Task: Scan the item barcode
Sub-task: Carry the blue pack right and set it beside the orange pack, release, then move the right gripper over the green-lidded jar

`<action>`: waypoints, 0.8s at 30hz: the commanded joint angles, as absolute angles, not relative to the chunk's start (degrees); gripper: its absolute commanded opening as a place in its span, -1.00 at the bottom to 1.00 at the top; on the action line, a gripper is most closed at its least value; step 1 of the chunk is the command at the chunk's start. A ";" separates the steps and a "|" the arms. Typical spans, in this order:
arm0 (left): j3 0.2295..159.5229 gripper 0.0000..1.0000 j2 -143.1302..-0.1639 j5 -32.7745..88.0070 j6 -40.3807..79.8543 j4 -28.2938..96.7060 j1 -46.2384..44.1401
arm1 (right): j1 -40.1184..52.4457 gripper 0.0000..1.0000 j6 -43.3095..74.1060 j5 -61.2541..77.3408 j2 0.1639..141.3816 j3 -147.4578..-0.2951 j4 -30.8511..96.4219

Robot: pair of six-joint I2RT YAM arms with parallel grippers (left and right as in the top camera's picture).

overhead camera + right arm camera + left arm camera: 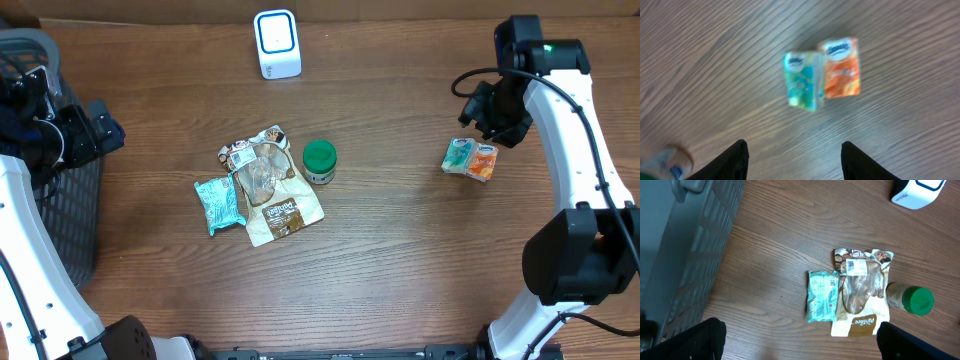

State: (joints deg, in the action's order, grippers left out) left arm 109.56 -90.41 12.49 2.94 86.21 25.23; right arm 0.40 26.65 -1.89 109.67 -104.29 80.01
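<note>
A twin pack of tissues (pixel 470 159), one half teal and one orange, lies flat on the wooden table at the right. My right gripper (pixel 490 115) hovers just beyond it. In the right wrist view the pack (pixel 822 72) sits ahead of the gripper (pixel 795 145), which is open with only bare wood between its fingers. The white scanner with a blue window (pixel 277 43) stands at the back centre and shows in the left wrist view's top corner (pixel 917 192). My left gripper (pixel 100 125) is at the far left, wide open (pixel 800 330) and empty.
A cluster lies mid-table: a green-lidded jar (pixel 319 161), a teal snack packet (pixel 218 204) and a brown-and-white pouch (pixel 270 185) with a clear window. A dark mesh basket (pixel 60 210) stands at the left edge beside the left arm.
</note>
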 commanded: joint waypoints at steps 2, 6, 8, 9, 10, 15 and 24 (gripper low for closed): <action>110.72 0.99 -90.78 13.34 2.09 86.37 25.15 | 2.85 0.13 21.96 3.46 109.19 -105.89 80.95; 110.72 0.99 -90.78 13.34 2.09 86.37 25.12 | 5.63 0.13 18.24 10.31 109.21 -105.89 80.05; 110.72 0.99 -90.78 13.32 2.09 86.35 25.12 | 7.14 0.13 17.43 13.13 109.21 -105.82 79.05; 110.72 0.99 -90.78 13.32 2.09 86.37 25.12 | 8.12 0.13 17.45 13.93 109.23 -105.82 78.39; 110.72 0.99 -90.78 13.34 2.11 86.37 25.12 | 9.02 0.13 17.47 14.13 109.27 -105.82 77.84; 110.72 0.99 -90.78 13.34 2.11 86.35 25.12 | 14.55 0.13 17.56 14.28 109.36 -105.16 74.17; 110.72 0.99 -90.78 13.34 2.09 86.37 25.12 | 25.56 0.29 17.72 14.24 110.54 -102.69 65.93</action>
